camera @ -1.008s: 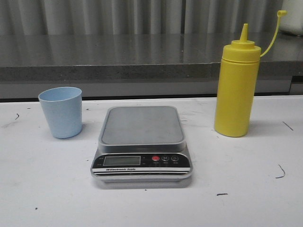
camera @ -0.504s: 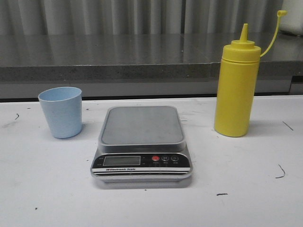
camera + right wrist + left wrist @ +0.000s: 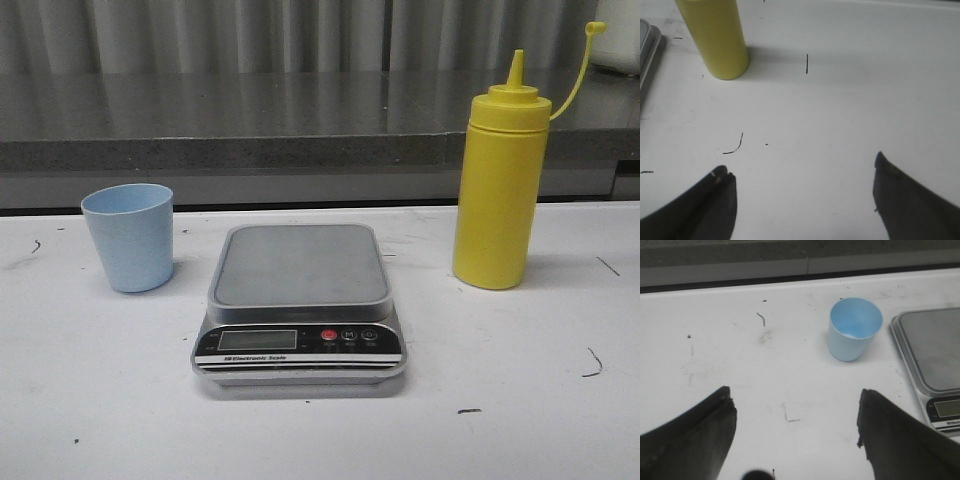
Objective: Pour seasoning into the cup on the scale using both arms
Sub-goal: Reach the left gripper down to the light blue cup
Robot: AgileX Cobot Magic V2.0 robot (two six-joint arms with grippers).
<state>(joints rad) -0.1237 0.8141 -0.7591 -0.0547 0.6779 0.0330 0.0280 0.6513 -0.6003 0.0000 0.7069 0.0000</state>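
Note:
The light blue cup (image 3: pixel 128 238) stands upright on the white table, left of the scale (image 3: pixel 298 305), whose steel platform is bare. The yellow seasoning bottle (image 3: pixel 499 190) stands upright to the scale's right, its cap hanging open on its strap. No arm shows in the front view. In the left wrist view my left gripper (image 3: pixel 796 402) is open and empty above the table, short of the cup (image 3: pixel 854 330) and beside the scale (image 3: pixel 932 357). In the right wrist view my right gripper (image 3: pixel 802 170) is open and empty, short of the bottle (image 3: pixel 717 37).
A dark grey counter ledge (image 3: pixel 250 140) runs along the back of the white table (image 3: pixel 520 400), with a ribbed grey wall behind it. Small dark marks dot the table surface.

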